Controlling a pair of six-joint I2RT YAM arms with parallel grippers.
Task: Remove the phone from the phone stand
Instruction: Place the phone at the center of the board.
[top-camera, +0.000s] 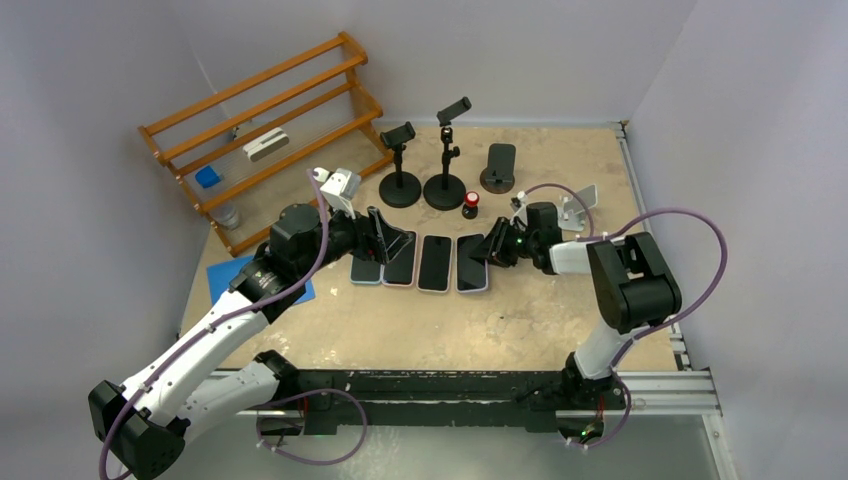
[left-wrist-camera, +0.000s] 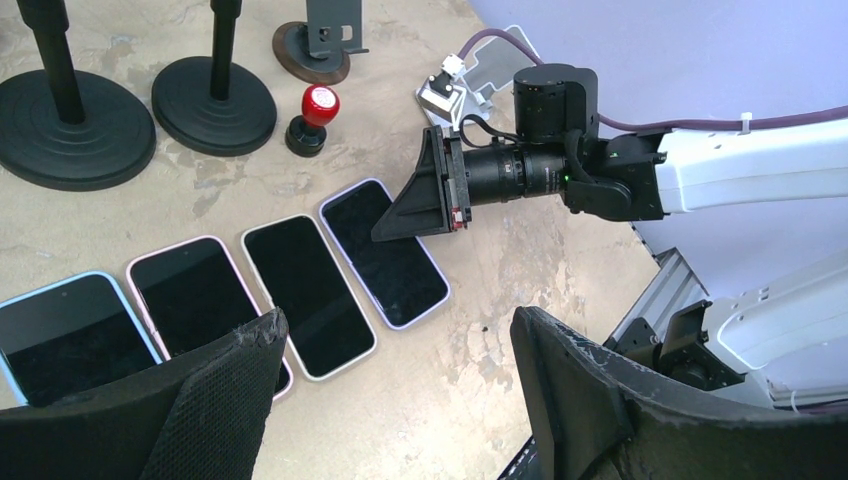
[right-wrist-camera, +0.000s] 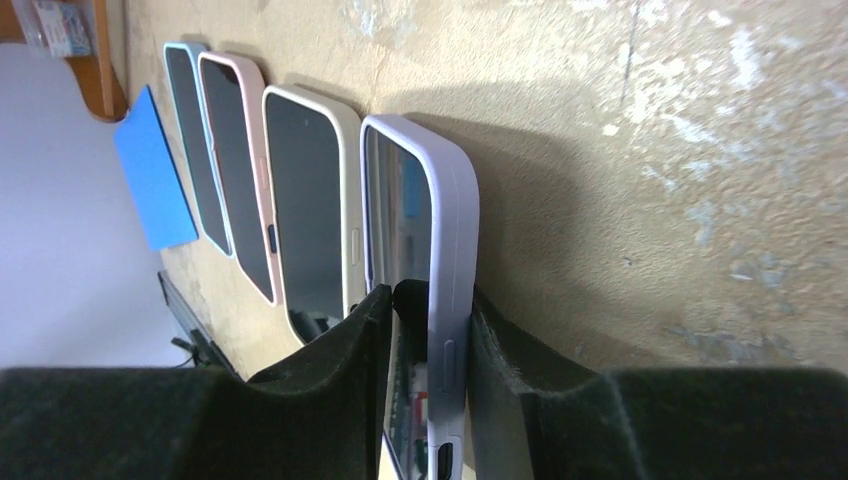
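- Left hand (left-wrist-camera: 395, 335): spread wide, holding nothing, hovering over the 9 o'clock end of the row.
- Three phones (left-wrist-camera: 190, 295): lying side by side on the desk (top-camera: 560, 320).
- Purple phone (left-wrist-camera: 395, 270): tilted at the row's 3 o'clock end, off the phone stand (top-camera: 580, 205), which sits bare at 1 o'clock.
- Right hand (right-wrist-camera: 428, 300): reaching in from 3 o'clock, fingers straddling this phone's end. Pinching or slack, cannot tell.
- Handling advice: part the fingers fully, then withdraw straight toward 3 o'clock without dragging the phone into its neighbour.

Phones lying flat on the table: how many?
3, in one row, left to right in the left wrist view: blue-cased phone, pink-cased phone, white-cased phone; the lavender-cased phone is tilted. None looks hidden.
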